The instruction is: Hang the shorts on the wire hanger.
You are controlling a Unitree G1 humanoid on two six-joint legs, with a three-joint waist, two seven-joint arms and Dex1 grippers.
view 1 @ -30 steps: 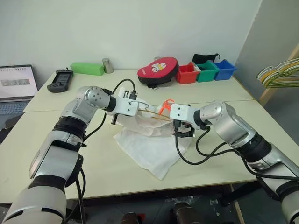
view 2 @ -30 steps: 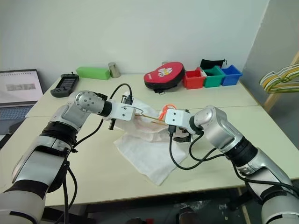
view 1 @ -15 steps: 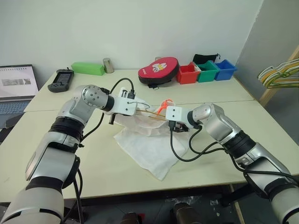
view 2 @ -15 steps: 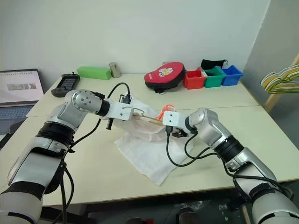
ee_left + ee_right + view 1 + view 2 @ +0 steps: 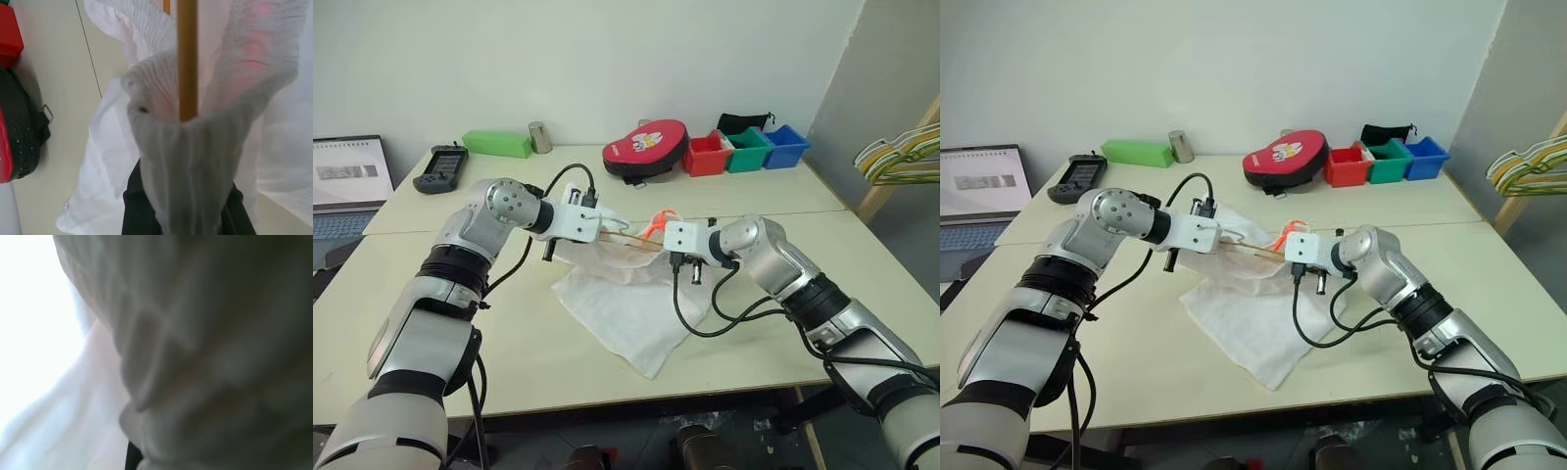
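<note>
Left tool clamped on shorts; right tool shut on shorts; one wire hanger.

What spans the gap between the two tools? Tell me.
In the left eye view, the wire hanger with the white shorts bunched along it spans from the left tool to the right tool.

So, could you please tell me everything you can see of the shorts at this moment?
The shorts are white, thin, crumpled fabric with a gathered waistband tinged faintly pink. Most of the cloth lies spread on the pale table; the waistband end is lifted between the two grippers. The left gripper is shut on bunched waistband together with the wire hanger, whose tan rod runs through it. The right gripper is shut on the fabric opposite.
</note>
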